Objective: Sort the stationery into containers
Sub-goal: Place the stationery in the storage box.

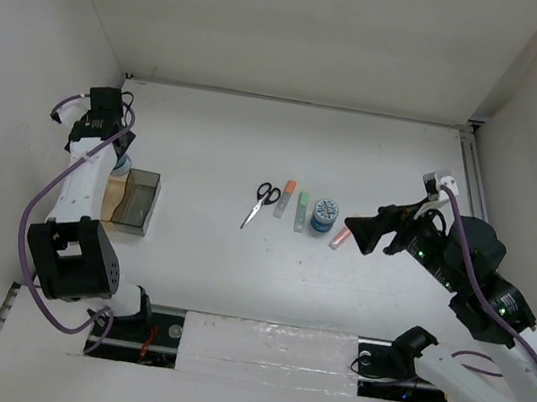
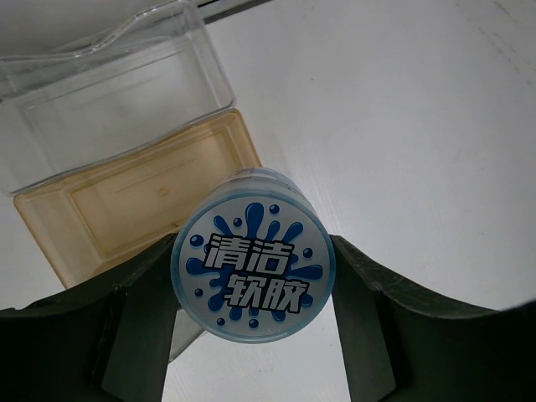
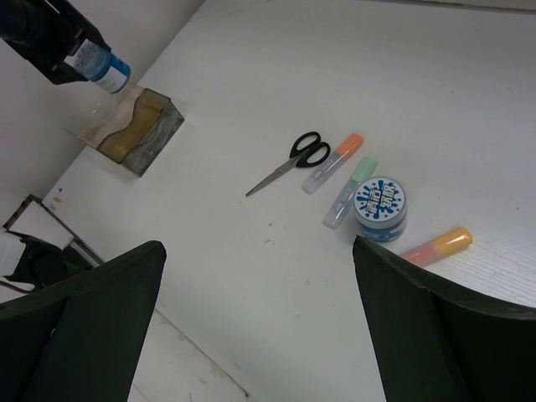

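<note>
Pinching a blue gel jar, the left tool (image 2: 253,251) views the clear bin (image 2: 100,100) its arm (image 1: 73,187) hides overhead; the right tool (image 3: 257,244) gapes wide.

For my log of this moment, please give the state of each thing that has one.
left gripper: jaws shut on held gel jar
right gripper: jaws open, empty
scissors: blades closed
orange-capped pen: capped
green-capped pen: capped
gel jar on table: label up
highlighter: capped
smoky bin: open, empty
clear bin: open, empty where visible
</note>
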